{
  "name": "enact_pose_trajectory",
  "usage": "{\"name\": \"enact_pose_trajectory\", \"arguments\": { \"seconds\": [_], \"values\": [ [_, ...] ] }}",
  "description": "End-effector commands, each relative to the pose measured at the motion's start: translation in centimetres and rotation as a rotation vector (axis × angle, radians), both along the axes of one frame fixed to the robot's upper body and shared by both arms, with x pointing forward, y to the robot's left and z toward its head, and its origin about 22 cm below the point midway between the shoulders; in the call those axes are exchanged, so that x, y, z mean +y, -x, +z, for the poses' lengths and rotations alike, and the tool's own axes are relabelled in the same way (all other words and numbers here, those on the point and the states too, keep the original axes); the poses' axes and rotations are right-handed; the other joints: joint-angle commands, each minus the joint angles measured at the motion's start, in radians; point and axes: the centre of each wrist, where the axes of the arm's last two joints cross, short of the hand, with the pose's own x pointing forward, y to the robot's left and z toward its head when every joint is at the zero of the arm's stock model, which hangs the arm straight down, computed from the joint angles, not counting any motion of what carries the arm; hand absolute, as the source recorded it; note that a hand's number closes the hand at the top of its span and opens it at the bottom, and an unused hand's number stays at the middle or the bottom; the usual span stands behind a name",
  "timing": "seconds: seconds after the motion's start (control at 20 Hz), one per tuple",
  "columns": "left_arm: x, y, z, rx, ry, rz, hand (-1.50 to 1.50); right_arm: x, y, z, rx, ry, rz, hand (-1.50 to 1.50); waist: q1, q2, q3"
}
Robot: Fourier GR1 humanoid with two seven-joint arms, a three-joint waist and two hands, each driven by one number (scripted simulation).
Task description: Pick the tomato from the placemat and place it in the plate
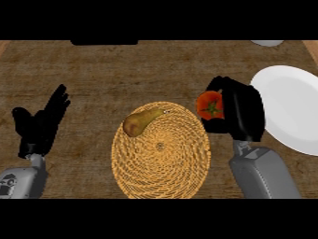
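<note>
The right hand (pixel 240 114) has its black fingers curled around the tomato (pixel 210 106), which sits up off the placemat (pixel 161 158), just past the mat's right edge and close to the left rim of the plate (pixel 306 116). The tomato could slip out, I think, because it is round and smooth and only one side is hugged by the fingers. If it falls now, it would land on the counter (pixel 92 74) between the mat and the plate and might roll away. It could also bump the plate's rim if it comes in too low. The tomato is red and shiny with a small green top. The placemat is a woven, straw-colored oval with bumpy rings, and a brownish-green pear (pixel 139 122) lies near its far left edge. The plate is white, smooth and round. The counter looks like rough brown wood. The left hand (pixel 41 123) rests open, fingers up, near the counter's left side.
</note>
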Motion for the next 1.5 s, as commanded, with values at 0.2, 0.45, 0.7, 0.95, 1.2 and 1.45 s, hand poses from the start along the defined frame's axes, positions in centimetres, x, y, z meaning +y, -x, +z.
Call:
{"name": "enact_pose_trajectory", "arguments": {
  "seconds": [0.2,0.45,0.7,0.95,1.2,1.45],
  "values": [
    [1.0,0.0,1.6,-0.025,-0.004,-0.009,0.0,-4.8,0.4,3.3,-0.124,-0.158,-0.234,1.5,0.008,0.003,0.001],
    [0.2,0.2,0.9,-0.014,-0.016,-0.005,0.0,-11.9,0.9,1.7,-0.146,-0.21,-0.301,1.5,0.006,0.005,0.001],
    [1.3,-1.3,0.8,0.0,0.001,0.004,0.0,-16.5,-2.2,2.1,-0.125,-0.229,-0.386,1.5,0.013,0.007,0.001],
    [-0.3,1.3,0.6,-0.01,0.007,-0.021,0.0,-21.7,-1.9,-2.2,-0.071,-0.173,-0.411,1.5,0.023,0.007,0.001],
    [-0.8,-1.0,0.7,-0.02,-0.011,-0.017,0.0,-24.6,-2.7,-2.7,0.132,-0.09,-0.371,1.5,0.019,0.01,0.001],
    [0.9,-0.1,-0.4,-0.01,-0.003,-0.021,0.0,-28.2,-3.1,-3.2,0.236,-0.316,-0.35,-1.5,0.022,0.009,0.001]
  ]
}}
